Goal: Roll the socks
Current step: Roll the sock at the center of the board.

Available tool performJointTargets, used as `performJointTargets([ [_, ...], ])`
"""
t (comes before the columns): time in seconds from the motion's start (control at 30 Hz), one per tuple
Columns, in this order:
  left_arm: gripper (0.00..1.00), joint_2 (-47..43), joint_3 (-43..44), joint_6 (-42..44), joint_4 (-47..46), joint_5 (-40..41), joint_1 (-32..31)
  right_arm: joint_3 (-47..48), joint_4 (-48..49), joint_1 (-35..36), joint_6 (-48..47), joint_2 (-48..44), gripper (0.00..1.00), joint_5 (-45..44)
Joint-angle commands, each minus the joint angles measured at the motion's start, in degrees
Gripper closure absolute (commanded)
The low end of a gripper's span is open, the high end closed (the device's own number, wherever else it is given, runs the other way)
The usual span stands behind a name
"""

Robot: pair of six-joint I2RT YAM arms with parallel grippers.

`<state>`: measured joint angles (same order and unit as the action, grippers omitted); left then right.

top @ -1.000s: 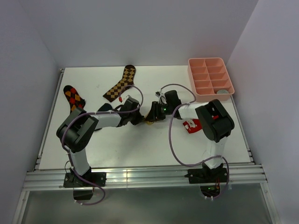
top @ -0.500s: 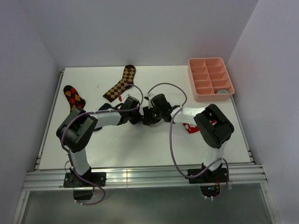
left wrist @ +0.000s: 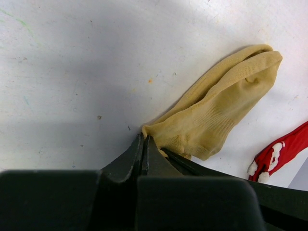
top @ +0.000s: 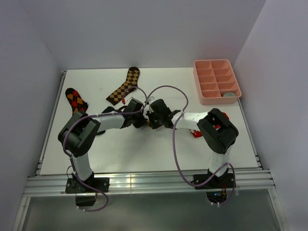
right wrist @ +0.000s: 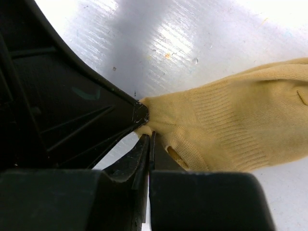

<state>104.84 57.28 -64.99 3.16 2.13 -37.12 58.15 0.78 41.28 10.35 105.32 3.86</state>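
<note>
- Probably a robotics lab test cell, though little beyond it shows.
- Plain white walls (top: 144, 33) enclose a white table (top: 144, 149).
- Left arm (top: 79, 137) and right arm (top: 219, 132) stand on an aluminium rail (top: 144, 182).

left pincer (top: 141, 121) and right pincer (top: 152, 120) meet tip to tip on the table (top: 144, 151) — red sock (top: 196, 132) near.

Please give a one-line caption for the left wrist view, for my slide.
Left pincer shut on a corner of the yellow sock, red sock nearby.
</note>
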Motion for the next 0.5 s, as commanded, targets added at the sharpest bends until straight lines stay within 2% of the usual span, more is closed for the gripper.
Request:
performJointTargets([
  [0.0, 1.00, -2.3, 0.4, 0.7, 0.8, -0.7, 0.2, -0.1, -6.1, 0.4, -0.4, 2.8, 1.00, -0.8],
  [0.07, 0.99, -3.8, -1.3, 0.1, 0.0, -0.5, 0.6, -0.3, -5.7, 0.0, 0.3, 2.4, 1.00, 4.4],
  [0.13, 0.91, -6.2, -2.5, -0.2, -1.0, 0.1, 1.1, -0.8, -4.2, -1.5, 2.6, 1.5, 1.00, 9.0],
  [0.17, 0.83, -7.2, -3.7, -0.4, -1.3, 0.5, 1.2, -0.9, -3.6, -2.3, 4.6, 1.4, 1.00, 12.0],
  [0.23, 0.76, -10.0, -5.0, -0.5, -1.8, 2.3, 1.3, -1.3, -1.8, -5.0, 7.0, 1.2, 1.00, 19.8],
  [0.27, 0.68, -10.8, -6.1, -0.3, -2.2, 2.7, 1.4, -1.6, -1.0, -5.8, 9.9, 1.1, 1.00, 22.4],
  [0.3, 0.64, -12.4, -6.8, -0.3, -2.5, 3.0, 1.3, -1.8, 1.7, -7.7, 11.3, 1.4, 1.00, 27.8],
  [0.4, 0.54, -14.2, -9.1, -0.2, -4.7, 3.1, 1.3, -2.0, 4.7, -10.8, 17.1, 3.2, 1.00, 35.1],
  [0.47, 0.53, -14.5, -10.3, -0.3, -6.2, 2.4, 1.3, -1.8, 6.7, -12.0, 21.6, 4.8, 1.00, 38.5],
])
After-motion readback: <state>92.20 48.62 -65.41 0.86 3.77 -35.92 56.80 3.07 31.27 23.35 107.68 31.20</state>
